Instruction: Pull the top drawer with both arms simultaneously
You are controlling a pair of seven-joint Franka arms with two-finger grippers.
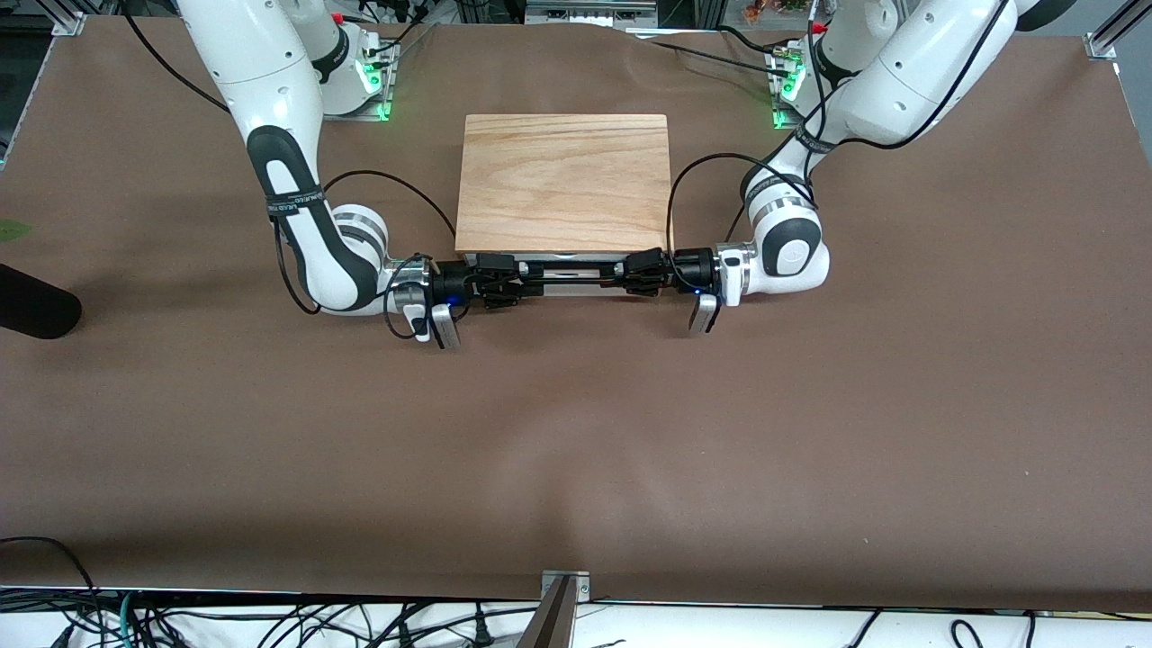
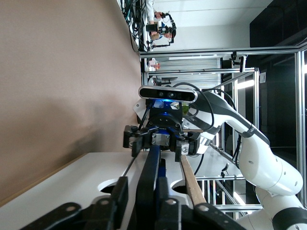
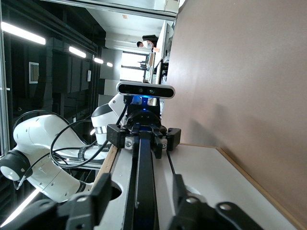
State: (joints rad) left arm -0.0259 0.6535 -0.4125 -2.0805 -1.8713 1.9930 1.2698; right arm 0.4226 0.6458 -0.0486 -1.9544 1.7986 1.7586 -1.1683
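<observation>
Brown table (image 1: 576, 450), wooden-topped cabinet (image 1: 564, 180)

I am looking down at a table (image 1: 576, 432) that is wearing a plain brown cover, slightly rippled toward the front camera. A light-wood top slab (image 1: 564, 180) is lying flat on the middle of it, its grain running lengthwise. At one short edge a dark rounded object (image 1: 31, 310) is poking into view, and a small green scrap (image 1: 11, 230) is sitting just farther from the camera than it. A metal bracket (image 1: 562, 594) is standing at the near edge, with loose black cables (image 1: 297, 625) trailing below it. Through the wrist cameras I am seeing aluminium framing (image 2: 216, 50), ceiling strip lights (image 3: 24, 33) glowing, and a person (image 3: 149, 42) standing far off.
</observation>
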